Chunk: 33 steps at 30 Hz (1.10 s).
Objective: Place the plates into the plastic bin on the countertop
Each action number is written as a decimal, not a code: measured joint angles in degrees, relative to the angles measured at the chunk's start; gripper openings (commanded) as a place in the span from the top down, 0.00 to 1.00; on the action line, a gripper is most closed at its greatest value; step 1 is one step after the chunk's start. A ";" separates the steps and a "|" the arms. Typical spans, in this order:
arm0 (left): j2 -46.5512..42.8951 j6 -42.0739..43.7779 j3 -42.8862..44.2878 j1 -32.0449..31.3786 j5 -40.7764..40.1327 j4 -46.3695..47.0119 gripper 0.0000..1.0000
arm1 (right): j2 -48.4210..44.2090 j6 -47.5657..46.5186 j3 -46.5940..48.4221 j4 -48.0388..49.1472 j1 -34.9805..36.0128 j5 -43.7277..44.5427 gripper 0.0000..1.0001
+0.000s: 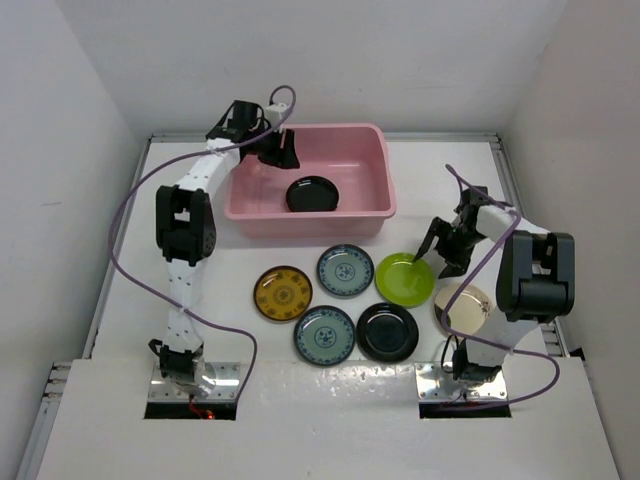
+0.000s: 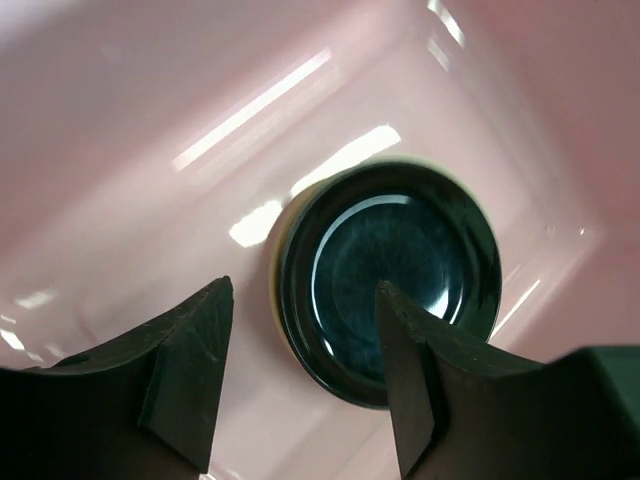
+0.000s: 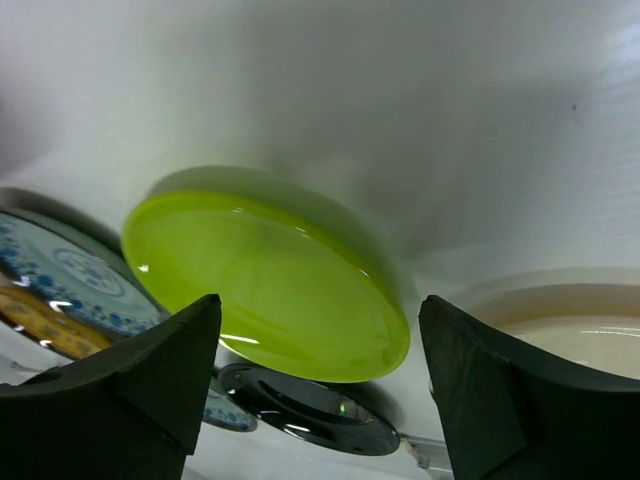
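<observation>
The pink plastic bin (image 1: 375, 160) stands at the back of the white countertop (image 1: 230, 290). A glossy black plate (image 1: 312, 194) lies inside it, on top of a cream one whose rim shows in the left wrist view (image 2: 278, 262). My left gripper (image 1: 285, 150) hovers open and empty over the bin's left part, above the black plate (image 2: 400, 270). My right gripper (image 1: 441, 248) is open and empty, just right of the lime green plate (image 1: 404, 279), which lies near the middle of its wrist view (image 3: 265, 280). In front of the bin lie a yellow-brown plate (image 1: 283, 293), two blue-grey plates (image 1: 345, 270) (image 1: 325, 334), a black plate (image 1: 387, 331) and a cream plate (image 1: 463, 308).
The right arm's cable (image 1: 480, 270) loops over the cream plate. White walls close in the table on three sides. Thin metal edging (image 1: 508, 175) runs along the table sides.
</observation>
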 measured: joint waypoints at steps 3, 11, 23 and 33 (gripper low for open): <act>-0.33 0.35 2.75 0.55 -0.11 0.59 0.36 | 0.02 -0.17 -2.16 0.17 0.68 1.14 0.31; -2.12 0.22 6.03 5.22 -0.04 0.76 0.36 | 1.73 -0.76 -2.95 2.78 0.81 3.89 0.63; -11.72 3.08 2.78 10.86 3.52 -2.34 0.36 | -0.15 -0.66 -8.02 8.63 1.75 2.34 0.89; -14.43 6.23 -3.98 11.76 5.18 -7.13 0.36 | -5.64 -0.09 -12.83 12.00 3.54 2.03 1.00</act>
